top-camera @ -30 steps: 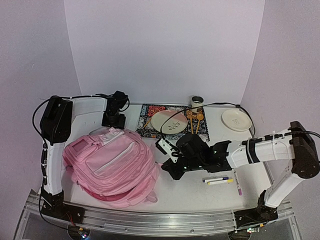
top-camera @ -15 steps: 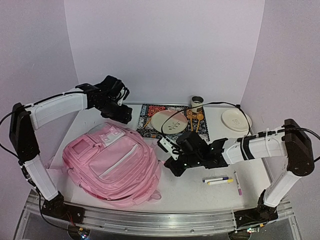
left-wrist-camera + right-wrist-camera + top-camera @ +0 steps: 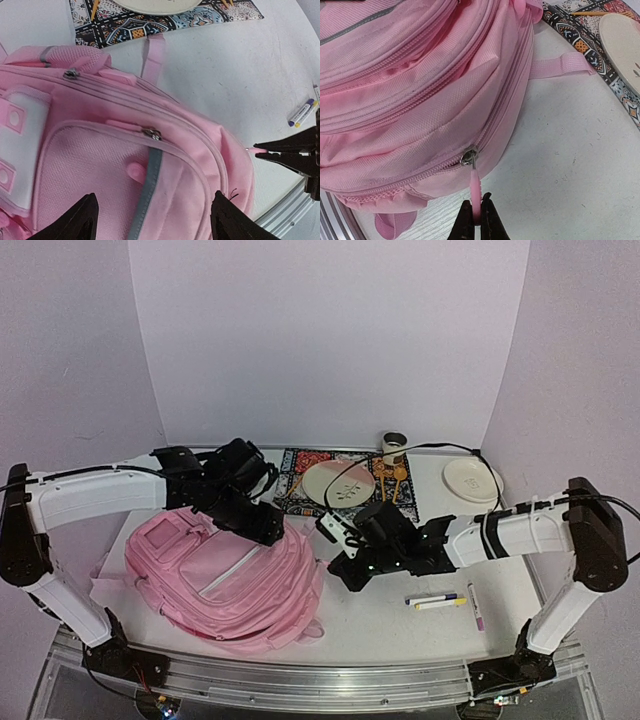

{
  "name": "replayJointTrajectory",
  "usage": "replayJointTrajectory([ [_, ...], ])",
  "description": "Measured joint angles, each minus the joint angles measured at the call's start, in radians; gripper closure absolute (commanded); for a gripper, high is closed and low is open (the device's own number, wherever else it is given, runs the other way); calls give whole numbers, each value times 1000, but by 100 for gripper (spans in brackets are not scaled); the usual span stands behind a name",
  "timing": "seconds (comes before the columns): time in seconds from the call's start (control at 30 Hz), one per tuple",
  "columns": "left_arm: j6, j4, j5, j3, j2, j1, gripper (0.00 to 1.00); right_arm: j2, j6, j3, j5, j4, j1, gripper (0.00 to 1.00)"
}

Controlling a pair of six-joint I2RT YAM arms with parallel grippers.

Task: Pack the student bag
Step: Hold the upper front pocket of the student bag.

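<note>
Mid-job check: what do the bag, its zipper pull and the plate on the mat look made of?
The student bag: soft woven fabric, matte pink; the weave and stitched seams show. Its pull tab: flat pink strip, rubbery plastic or webbing, unclear, on a shiny metal-looking slider. The plate: smooth cream, likely ceramic or melamine.

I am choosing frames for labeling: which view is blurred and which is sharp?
Left wrist view: the student bag is smeared, most at its white patch. Right wrist view: sharp, the weave and the zipper pull in the shut right gripper read clearly. Top view: even, soft light, faint shadows.
</note>
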Motion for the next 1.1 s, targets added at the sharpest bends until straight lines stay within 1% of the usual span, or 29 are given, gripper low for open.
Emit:
replayJointTrajectory([
  [0.13,-70,-2,-50,-29,-10,-69,22,8,5,0,-6,9,0,100],
  [0.3,-120,-11,-123,-47,-8,-117,24,9,8,0,-13,15,0,100],
  [0.43,-141,-13,-176,-47,12,-141,28,11,13,0,-16,15,0,100],
  [0.73,-163,-44,-267,-37,109,-210,37,12,19,0,-22,16,0,100],
  [0.8,-167,-52,-275,-29,116,-214,41,12,21,0,-22,16,0,100],
  [0.87,-170,-56,-277,-23,117,-215,48,12,22,0,-23,16,0,100],
  [1.1,-170,-61,-282,8,143,-228,83,12,29,0,-36,16,0,100],
])
